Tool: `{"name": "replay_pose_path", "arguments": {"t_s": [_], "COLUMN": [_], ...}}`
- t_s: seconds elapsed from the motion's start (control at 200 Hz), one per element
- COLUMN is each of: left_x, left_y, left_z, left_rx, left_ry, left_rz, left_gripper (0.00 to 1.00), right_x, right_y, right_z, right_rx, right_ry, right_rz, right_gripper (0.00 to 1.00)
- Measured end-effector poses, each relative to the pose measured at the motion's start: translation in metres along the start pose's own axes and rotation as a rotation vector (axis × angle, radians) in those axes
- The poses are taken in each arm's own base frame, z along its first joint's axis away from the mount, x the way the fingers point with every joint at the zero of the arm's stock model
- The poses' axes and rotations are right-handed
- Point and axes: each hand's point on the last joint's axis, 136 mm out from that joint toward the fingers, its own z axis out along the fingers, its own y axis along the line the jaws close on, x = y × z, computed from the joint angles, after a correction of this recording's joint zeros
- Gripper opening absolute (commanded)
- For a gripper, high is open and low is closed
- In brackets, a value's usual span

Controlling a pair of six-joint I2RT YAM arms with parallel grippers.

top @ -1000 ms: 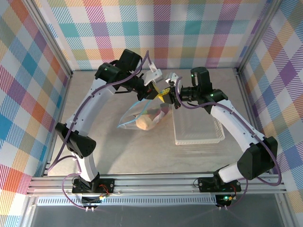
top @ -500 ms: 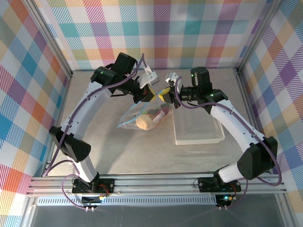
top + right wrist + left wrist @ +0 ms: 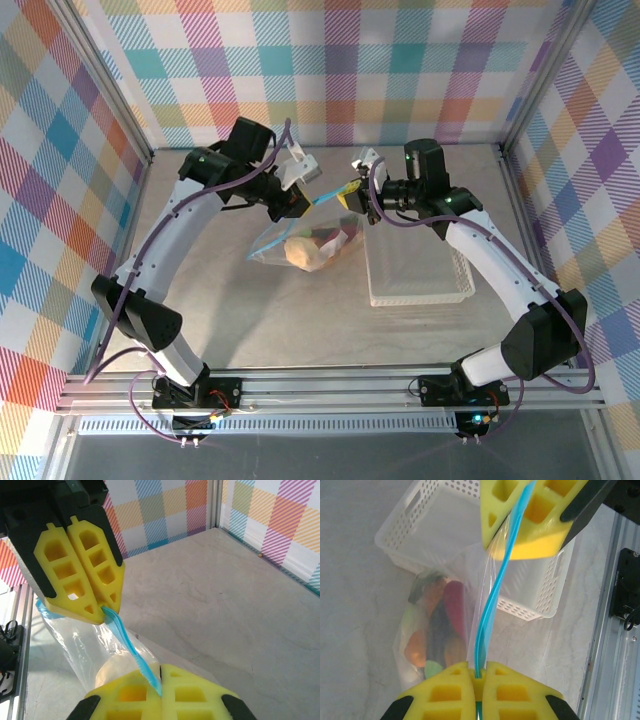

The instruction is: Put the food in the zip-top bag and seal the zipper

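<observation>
The zip-top bag (image 3: 300, 238) hangs from its mouth between my two grippers, its lower part down at the table. Its light-blue zipper (image 3: 326, 197) is stretched taut from one to the other. My left gripper (image 3: 300, 204) is shut partway along the zipper. My right gripper (image 3: 351, 196) is shut on its right end (image 3: 126, 639). The food (image 3: 440, 627) lies inside the bag: orange, dark purple, red and green pieces, plus a pale tan piece (image 3: 299, 253). In the left wrist view my yellow fingertips (image 3: 479, 670) pinch the strip; the right gripper's fingers (image 3: 530, 515) face them.
A white lattice basket (image 3: 440, 285) stands right of the bag, under the right arm. It shows again behind the bag (image 3: 420, 525). Checked walls close in the table at the back and on both sides. An aluminium rail (image 3: 330, 392) runs along the near edge.
My left gripper has drawn left along the zipper, away from the right gripper, leaving a longer blue stretch between them. The right gripper has held still.
</observation>
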Motion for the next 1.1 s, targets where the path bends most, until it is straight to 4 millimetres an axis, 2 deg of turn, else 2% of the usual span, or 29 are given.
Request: {"name": "replay_pose_path", "arguments": {"t_s": [0.385,0.92,1.1], "left_x": [0.017,0.035,0.045], "left_y": [0.009,0.018,0.019], "left_z": [0.006,-0.015,-0.015], "left_rx": [-0.031,-0.124,-0.145], "left_ry": [0.044,0.041,0.063], "left_rz": [-0.042,-0.121,-0.166], "left_gripper": [0.0,0.0,0.0], "right_x": [-0.006,-0.009,-0.01], "right_y": [-0.006,-0.013,-0.016], "right_z": [-0.002,0.002,0.002], "right_rx": [0.032,0.045,0.06], "right_ry": [-0.007,-0.015,-0.016], "right_rz": [0.038,0.083,0.092], "right_gripper": [0.0,0.0,0.0]}}
